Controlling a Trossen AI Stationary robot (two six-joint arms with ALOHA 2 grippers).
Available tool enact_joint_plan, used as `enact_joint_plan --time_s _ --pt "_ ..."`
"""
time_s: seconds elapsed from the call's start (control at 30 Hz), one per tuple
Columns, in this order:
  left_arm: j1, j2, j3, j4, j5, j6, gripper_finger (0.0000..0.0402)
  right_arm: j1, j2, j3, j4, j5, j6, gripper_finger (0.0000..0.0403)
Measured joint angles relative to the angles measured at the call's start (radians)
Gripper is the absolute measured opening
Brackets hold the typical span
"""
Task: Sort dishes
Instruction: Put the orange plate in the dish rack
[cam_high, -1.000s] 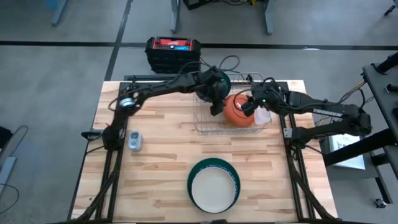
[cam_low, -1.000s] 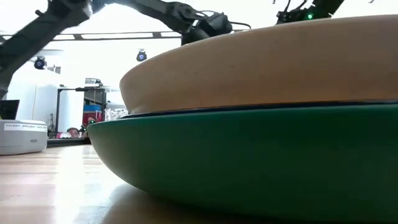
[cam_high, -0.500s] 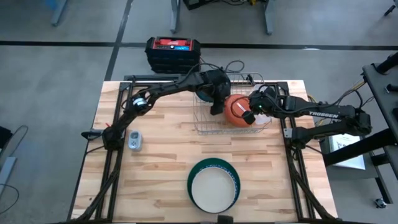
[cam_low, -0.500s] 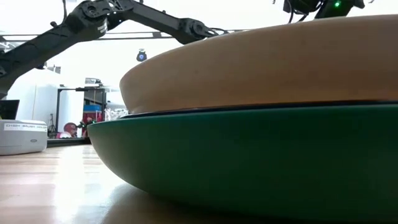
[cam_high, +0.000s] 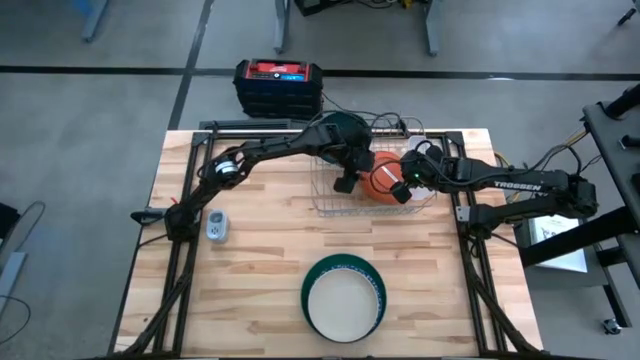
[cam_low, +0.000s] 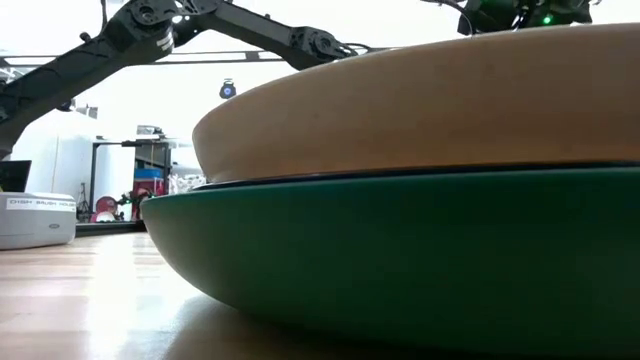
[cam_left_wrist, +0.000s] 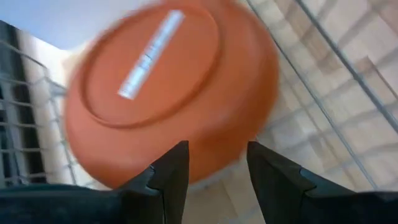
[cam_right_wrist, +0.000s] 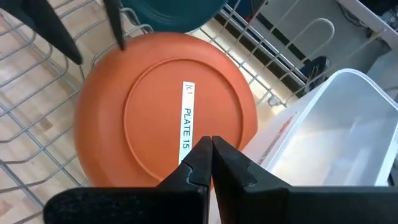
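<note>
An orange plate (cam_high: 380, 180) stands tilted in the silver wire rack (cam_high: 330, 205) at the table's far middle, its underside with a white label (cam_right_wrist: 186, 124) facing my right gripper. A dark green dish (cam_right_wrist: 174, 12) stands behind it in the rack. My left gripper (cam_left_wrist: 217, 171) is open, close in front of the plate's rim on its left side. My right gripper (cam_right_wrist: 211, 144) is shut, its tips in front of the plate's underside. Near the front edge a white plate (cam_high: 345, 302) lies on a dark green plate (cam_low: 400, 260). My left gripper's fingers (cam_left_wrist: 177, 165) stand just before the orange plate's lower rim (cam_left_wrist: 217, 165); I cannot tell whether they touch it. My right gripper's shut fingertips (cam_right_wrist: 217, 149) come slanting down from the table's right over the plate's underside (cam_right_wrist: 186, 155); touching or not, I cannot tell.
A small clear plastic tray (cam_right_wrist: 348, 130) sits in the rack's right end under my right arm. A small white device (cam_high: 215, 226) lies at the table's left. A black and red box (cam_high: 278, 85) stands beyond the far edge. Bare wood lies between the rack and the stacked plates.
My right gripper has shut and sunk toward the orange plate's right side. My left gripper has rolled about its own line and come down from above the rack to the plate's left side, staying open. The plate stays in the rack.
</note>
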Motion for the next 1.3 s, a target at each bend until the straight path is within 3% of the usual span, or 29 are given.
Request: enact_joint_plan --time_s 0.17,0.3,0.47,0.53,0.8,0.87,1.1,1.3 --pt "-0.015 -0.001 0.008 -0.041 -0.015 0.114 0.0152 -0.010 0.000 -0.003 0.047 0.003 0.001 0.0001" --pt "-0.038 -0.002 0.015 -0.030 -0.102 0.240 0.0153 -0.055 0.005 -0.003 0.072 0.023 -0.003 0.0001" --pt "-0.049 -0.002 0.016 0.026 -0.130 0.271 0.0153 -0.104 -0.002 -0.002 0.072 0.247 0.043 0.0000" --pt "-0.048 -0.002 0.016 0.046 -0.130 0.267 0.0153 -0.119 -0.007 0.003 0.062 0.263 0.056 0.0000" --pt "-0.055 0.001 -0.016 0.046 -0.131 0.389 0.0153 -0.145 -0.010 0.005 -0.087 0.229 0.187 0.0000" --pt "-0.056 0.001 -0.026 0.056 -0.129 0.403 0.0153 -0.148 -0.011 0.005 -0.110 0.176 0.199 0.0000" --pt "-0.071 0.001 -0.072 0.115 -0.136 0.400 0.0155 -0.157 0.024 -0.020 -0.106 0.073 0.206 0.0000" --pt "-0.100 0.001 -0.083 0.114 -0.232 0.418 0.0190 -0.176 0.066 -0.041 -0.058 -0.016 0.179 0.0000"
